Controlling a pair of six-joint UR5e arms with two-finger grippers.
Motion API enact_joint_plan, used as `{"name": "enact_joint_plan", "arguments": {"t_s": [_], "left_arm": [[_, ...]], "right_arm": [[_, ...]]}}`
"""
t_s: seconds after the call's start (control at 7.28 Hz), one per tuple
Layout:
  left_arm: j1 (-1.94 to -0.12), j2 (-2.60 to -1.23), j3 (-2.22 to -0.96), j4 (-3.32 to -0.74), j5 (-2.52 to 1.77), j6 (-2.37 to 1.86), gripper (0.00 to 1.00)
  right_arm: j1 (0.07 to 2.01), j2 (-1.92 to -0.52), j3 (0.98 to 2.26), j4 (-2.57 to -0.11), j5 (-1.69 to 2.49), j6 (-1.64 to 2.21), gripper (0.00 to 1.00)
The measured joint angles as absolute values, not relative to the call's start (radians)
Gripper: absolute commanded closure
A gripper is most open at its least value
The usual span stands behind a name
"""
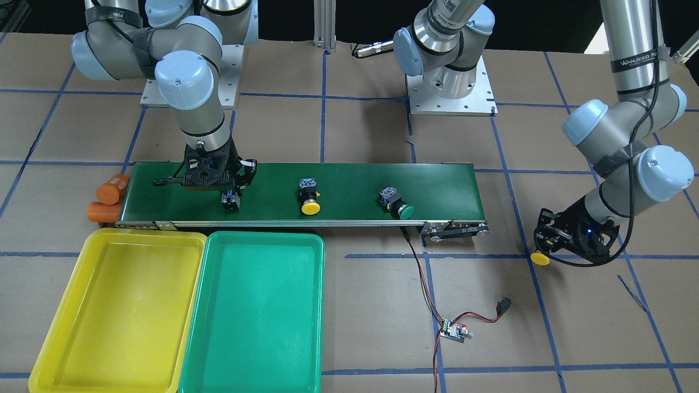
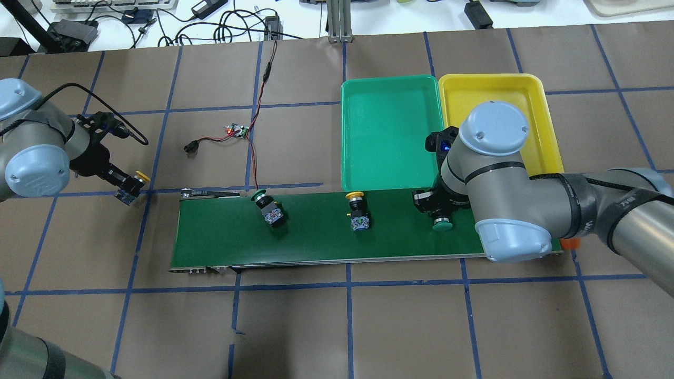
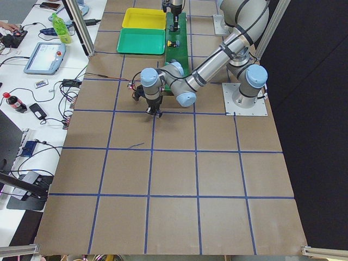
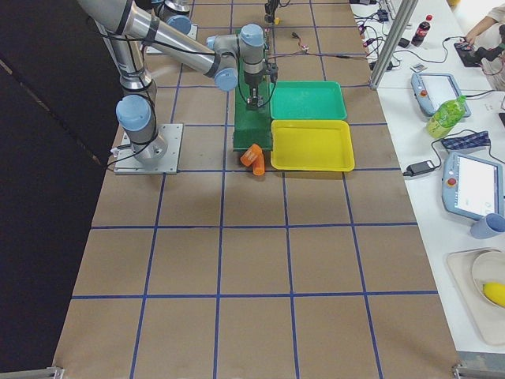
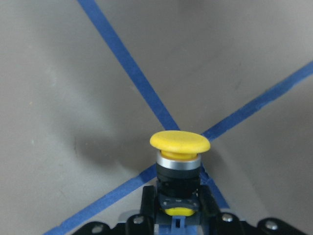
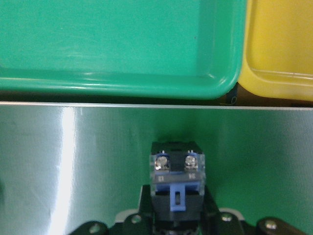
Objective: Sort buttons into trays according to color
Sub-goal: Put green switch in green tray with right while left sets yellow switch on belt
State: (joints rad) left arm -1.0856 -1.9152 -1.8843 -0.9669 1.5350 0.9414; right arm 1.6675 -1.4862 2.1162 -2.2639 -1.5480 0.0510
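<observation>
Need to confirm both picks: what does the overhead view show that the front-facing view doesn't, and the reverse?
Only overhead: the cap colour of the right gripper's green button. Only front-facing: the yellow tray's whole floor, empty. Both: the left gripper holding a yellow button, a loose yellow button and a loose green button on the belt, and the empty green tray.

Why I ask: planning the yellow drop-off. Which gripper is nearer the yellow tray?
Right. The right gripper hangs over the belt end next to the yellow tray; the left gripper, holding a yellow button, is beyond the belt's other end, over the table.
</observation>
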Motion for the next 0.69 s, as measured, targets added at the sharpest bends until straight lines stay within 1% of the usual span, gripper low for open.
{"name": "enact_joint_plan", "arguments": {"t_s": [0.27, 0.41, 0.55, 0.69], "left_arm": [[-1.121, -1.844, -1.883, -1.027, 1.533, 0.695, 1.0], [-1.161, -1.803, -1.884, -1.067, 1.528, 0.584, 1.0], [-1.207, -1.761, -1.89, -1.111, 1.52, 0.476, 1.0], [-1.253, -1.723, -1.904, -1.15, 1.512, 0.38, 1.0]], "right_arm": [[1.667, -1.402, 1.958, -2.244, -1.54, 0.042, 0.95], [1.668, -1.324, 1.858, -2.237, -1.533, 0.04, 0.79], [1.669, -1.237, 1.755, -2.233, -1.519, 0.038, 0.33], [1.67, -1.173, 1.67, -2.209, -1.506, 0.038, 0.11]]}}
